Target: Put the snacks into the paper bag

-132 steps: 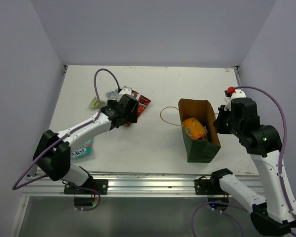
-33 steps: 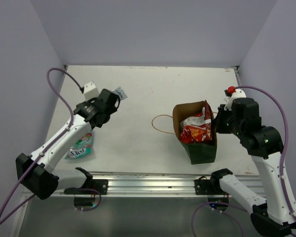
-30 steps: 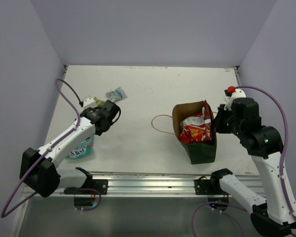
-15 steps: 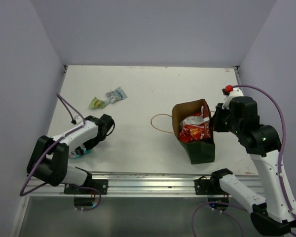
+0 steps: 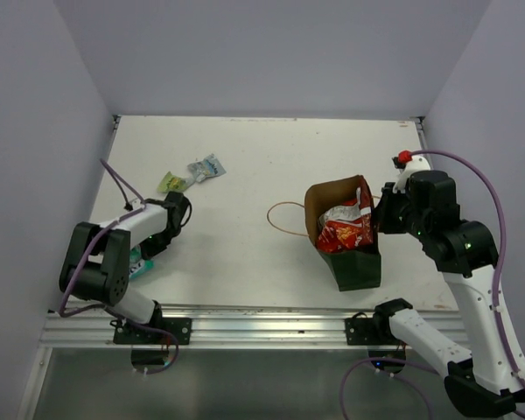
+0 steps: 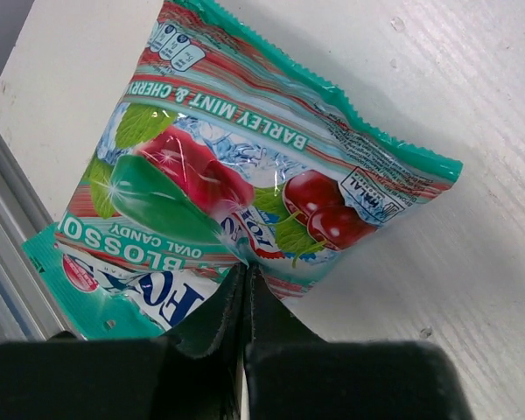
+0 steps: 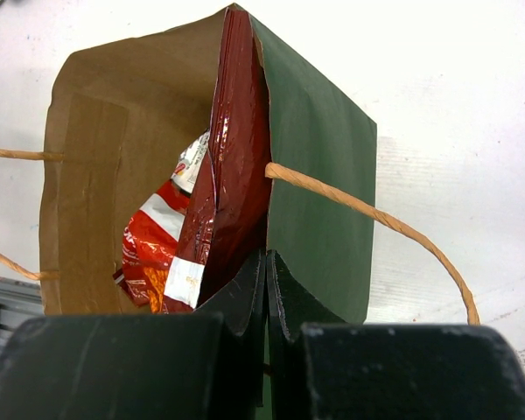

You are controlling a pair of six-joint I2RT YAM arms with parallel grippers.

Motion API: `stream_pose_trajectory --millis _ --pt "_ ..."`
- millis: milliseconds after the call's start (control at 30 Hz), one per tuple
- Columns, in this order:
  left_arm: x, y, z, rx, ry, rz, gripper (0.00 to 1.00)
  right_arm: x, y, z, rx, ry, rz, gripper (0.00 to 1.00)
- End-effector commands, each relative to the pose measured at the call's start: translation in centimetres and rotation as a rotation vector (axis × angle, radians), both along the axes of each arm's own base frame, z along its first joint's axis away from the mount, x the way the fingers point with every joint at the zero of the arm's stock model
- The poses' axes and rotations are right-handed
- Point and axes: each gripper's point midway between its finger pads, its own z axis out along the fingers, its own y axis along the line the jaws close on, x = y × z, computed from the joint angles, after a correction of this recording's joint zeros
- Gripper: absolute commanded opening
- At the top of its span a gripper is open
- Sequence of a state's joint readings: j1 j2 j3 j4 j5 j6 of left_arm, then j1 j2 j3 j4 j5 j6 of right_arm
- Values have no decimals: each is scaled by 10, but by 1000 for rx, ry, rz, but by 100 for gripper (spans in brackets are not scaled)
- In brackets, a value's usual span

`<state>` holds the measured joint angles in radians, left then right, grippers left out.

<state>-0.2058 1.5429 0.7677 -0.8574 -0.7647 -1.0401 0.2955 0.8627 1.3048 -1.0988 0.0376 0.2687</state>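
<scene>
At the tabletop's (image 5: 271, 157) near-left edge, the left hand (image 6: 245, 293) is pinched shut on the teal packet (image 6: 236, 166). It looks like light, crinkly, slippery film, best nipped by a seam. Near-right, the right hand (image 7: 267, 280) clamps the thin, creasable wall of the paper bag (image 7: 319, 175).

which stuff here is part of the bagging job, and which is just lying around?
Job:
- paper bag, its wall pinched by the right pincer
- red-and-white packet, inside the bag
- teal packet, pinched by the left pincer
- light green packet and pale blue-silver packet, loose on the table

Not job:
- table
- metal rail
</scene>
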Motion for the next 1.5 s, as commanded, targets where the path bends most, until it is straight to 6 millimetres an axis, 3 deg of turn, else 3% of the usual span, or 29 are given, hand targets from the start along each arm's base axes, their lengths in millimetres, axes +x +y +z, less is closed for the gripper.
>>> stream_pose_trajectory --millis 0,100,133,167,200,233,267,300,333,433,567,600,633,733,867,1033,1067,1267,1367,1467 --pt "25 -12 -2 -80 -49 -41 0 3 0 14 -2 -53 8 0" --pt "57 -36 30 -194 -169 -155 0 4 0 14 0 -53 5 0" --pt "77 -51 65 -236 -288 -213 0 5 0 13 1 -48 1 0" --pt "91 -70 83 -314 -355 -282 0 6 0 13 4 -52 0 0" --pt "100 -82 104 -341 -395 -383 0 6 1 12 5 -47 -2 0" --pt "109 -98 144 -387 -517 -465 0 7 1 12 4 -47 -3 0" --pt "120 -121 170 -470 -620 -560 0 7 1 12 8 -47 -6 0" --pt "121 -131 188 -503 -676 -619 0 7 1 12 12 -48 -8 0" --pt "119 -147 218 -572 -757 -686 0 8 1 11 15 -47 -12 0" --pt "123 -177 261 -684 -841 -826 0 9 1 10 15 -43 -20 0" --pt "111 -256 314 -924 -899 -1147 0 12 1 9 16 -40 -27 0" --pt "110 -274 320 -965 -891 -1195 0 13 1 10 16 -41 -26 0" --pt "95 -304 347 -1031 -931 -1310 0 14 1 11 15 -40 -30 0" --pt "72 -353 376 -1157 -949 -1442 0 16 1 12 15 -42 -33 0" --pt "38 -405 415 -1334 -1002 -1584 0 17 2 10 15 -37 -35 0" --pt "-3 -454 427 -1463 -959 -1650 0 19 3 8 16 -31 -35 0" --pt "-8 -458 434 -1480 -989 -1662 0 20 3 8 15 -29 -35 0" --pt "-32 -475 422 -1536 -938 -1636 0 20 3 7 8 -28 -34 0" --pt "-37 -483 400 -1524 -873 -1606 0 20 2 7 4 -26 -31 0" --pt "-34 -487 363 -1496 -781 -1539 0 20 3 8 5 -28 -27 0"
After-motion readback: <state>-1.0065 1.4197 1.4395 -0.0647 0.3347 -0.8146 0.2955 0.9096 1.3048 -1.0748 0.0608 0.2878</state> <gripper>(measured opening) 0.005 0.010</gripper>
